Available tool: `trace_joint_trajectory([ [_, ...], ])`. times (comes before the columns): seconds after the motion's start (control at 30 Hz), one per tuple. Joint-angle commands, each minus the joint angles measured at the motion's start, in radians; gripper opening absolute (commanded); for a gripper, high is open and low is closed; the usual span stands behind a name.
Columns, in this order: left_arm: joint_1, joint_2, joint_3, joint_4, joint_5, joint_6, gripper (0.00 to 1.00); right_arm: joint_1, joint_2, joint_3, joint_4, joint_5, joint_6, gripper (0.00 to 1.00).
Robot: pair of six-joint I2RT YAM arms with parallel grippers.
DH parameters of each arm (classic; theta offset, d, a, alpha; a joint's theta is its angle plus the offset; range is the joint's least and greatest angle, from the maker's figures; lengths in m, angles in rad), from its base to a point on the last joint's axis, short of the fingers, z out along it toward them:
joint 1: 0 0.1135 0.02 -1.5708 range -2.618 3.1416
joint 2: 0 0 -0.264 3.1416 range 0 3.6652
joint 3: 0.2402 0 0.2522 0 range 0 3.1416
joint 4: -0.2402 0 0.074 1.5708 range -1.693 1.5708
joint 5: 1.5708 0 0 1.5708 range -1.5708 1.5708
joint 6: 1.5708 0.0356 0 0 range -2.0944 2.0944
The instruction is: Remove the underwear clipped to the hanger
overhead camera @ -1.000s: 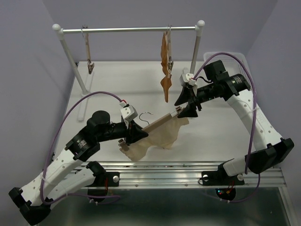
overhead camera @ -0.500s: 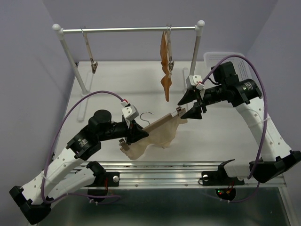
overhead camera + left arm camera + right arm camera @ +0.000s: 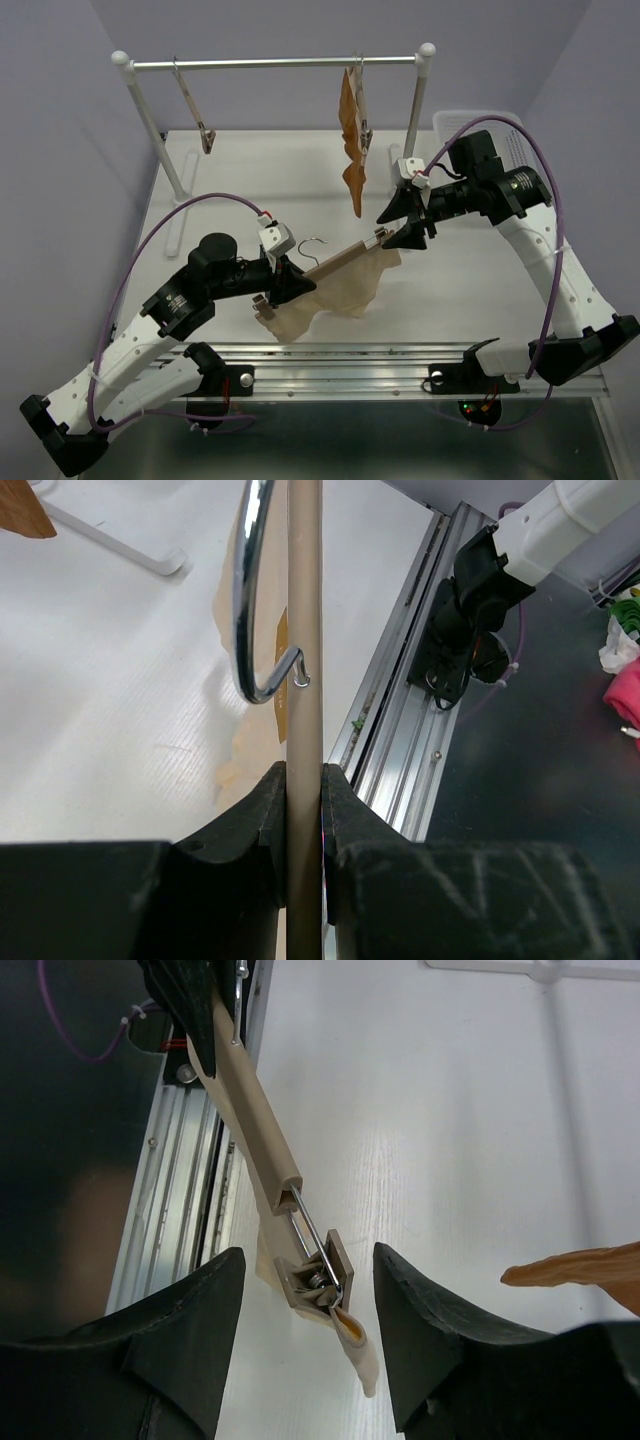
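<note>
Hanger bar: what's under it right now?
The beige underwear drapes beneath the hanger, pinched in the clip at its far end. The left pincer covers the bar's other end.

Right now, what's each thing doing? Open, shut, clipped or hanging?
Left fingers: shut on the light-wood bar hanger.
Right fingers: open, either side of the hanger's small metal end clip.
Pale beige fabric underwear: pinched in that clip, hanging under the hanger.
Rust-orange fabric underwear: clipped up, hanging from the silver rail.
Second wooden hanger: hanging on the rail, bare.
</note>
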Motion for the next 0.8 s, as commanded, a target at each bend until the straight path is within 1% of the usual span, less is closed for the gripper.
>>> trace_joint_trajectory([
  [0.0, 0.002, -0.021, 0.055, 0.062, 0.010, 0.015, 0.00, -0.002, -0.013, -0.009, 0.028, 0.005, 0.002, 0.59],
  [0.13, 0.002, -0.025, 0.055, 0.062, 0.008, 0.015, 0.00, -0.002, -0.009, -0.009, 0.024, 0.007, 0.001, 0.61],
  [0.2, 0.002, -0.027, 0.055, 0.062, 0.005, 0.012, 0.00, -0.002, -0.004, -0.008, 0.014, 0.002, -0.013, 0.59],
  [0.23, 0.002, -0.025, 0.055, 0.062, 0.005, 0.011, 0.00, -0.002, -0.003, -0.008, 0.016, -0.002, -0.016, 0.54],
  [0.3, 0.002, -0.025, 0.055, 0.060, 0.004, 0.011, 0.00, -0.002, 0.002, -0.003, 0.017, -0.012, -0.014, 0.52],
  [0.37, 0.002, -0.027, 0.055, 0.060, 0.002, 0.011, 0.00, -0.002, 0.008, 0.003, 0.010, -0.009, -0.016, 0.46],
  [0.53, 0.002, -0.030, 0.055, 0.059, -0.004, 0.011, 0.00, -0.002, 0.017, 0.005, -0.001, -0.004, -0.021, 0.40],
  [0.57, 0.002, -0.031, 0.055, 0.059, -0.005, 0.011, 0.00, -0.002, 0.019, 0.006, -0.004, -0.001, -0.025, 0.33],
  [0.63, 0.002, -0.034, 0.055, 0.059, -0.008, 0.008, 0.00, -0.002, 0.023, 0.008, -0.009, -0.005, -0.024, 0.24],
  [0.67, 0.002, -0.034, 0.055, 0.060, -0.010, 0.009, 0.00, -0.002, 0.025, 0.012, -0.015, -0.010, -0.031, 0.03],
  [0.7, 0.002, -0.034, 0.053, 0.060, -0.008, 0.009, 0.00, -0.002, 0.025, 0.014, -0.012, -0.015, -0.030, 0.01],
  [0.77, 0.002, -0.036, 0.053, 0.060, -0.011, 0.009, 0.00, -0.002, 0.020, 0.008, 0.008, -0.015, -0.011, 0.01],
])
